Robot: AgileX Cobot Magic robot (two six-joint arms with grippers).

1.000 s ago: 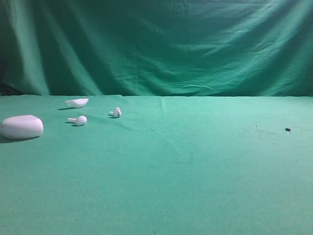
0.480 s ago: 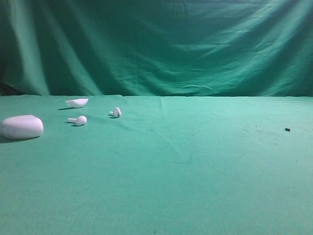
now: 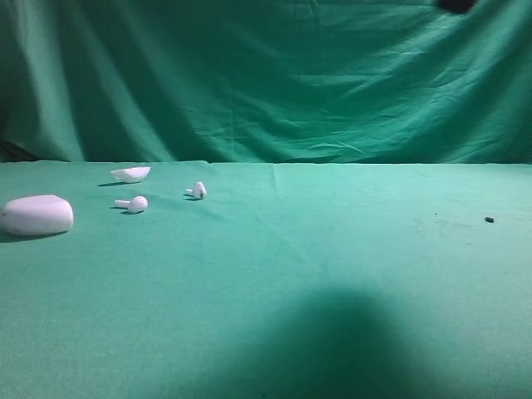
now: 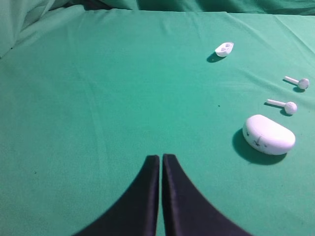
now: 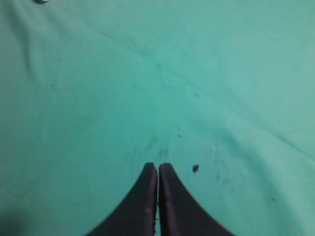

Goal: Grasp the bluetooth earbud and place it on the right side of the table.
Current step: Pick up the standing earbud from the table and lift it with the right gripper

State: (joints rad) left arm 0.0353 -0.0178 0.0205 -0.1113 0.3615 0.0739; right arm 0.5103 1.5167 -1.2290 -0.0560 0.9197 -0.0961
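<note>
Two small white bluetooth earbuds lie on the left of the green table (image 3: pixel 349 241): one earbud (image 3: pixel 133 204) (image 4: pixel 289 106) near the case, the other earbud (image 3: pixel 198 190) (image 4: pixel 300 83) a little further right. My left gripper (image 4: pixel 161 157) is shut and empty, hovering well short of the earbuds. My right gripper (image 5: pixel 158 166) is also shut and empty, above bare cloth beside a dark speck (image 5: pixel 195 168). In the high view only a dark bit of arm (image 3: pixel 455 5) shows at the top right edge.
A large white oval case (image 3: pixel 37 215) (image 4: pixel 268 134) sits at the far left. A white shallow shell (image 3: pixel 131 174) (image 4: pixel 224 48) lies behind the earbuds. A dark speck (image 3: pixel 489 219) marks the right side. A green curtain (image 3: pixel 266 83) hangs behind.
A dark part of an arm has entered the top right edge of the high view, and a broad shadow has spread over the table's front middle. The white objects have not moved.
</note>
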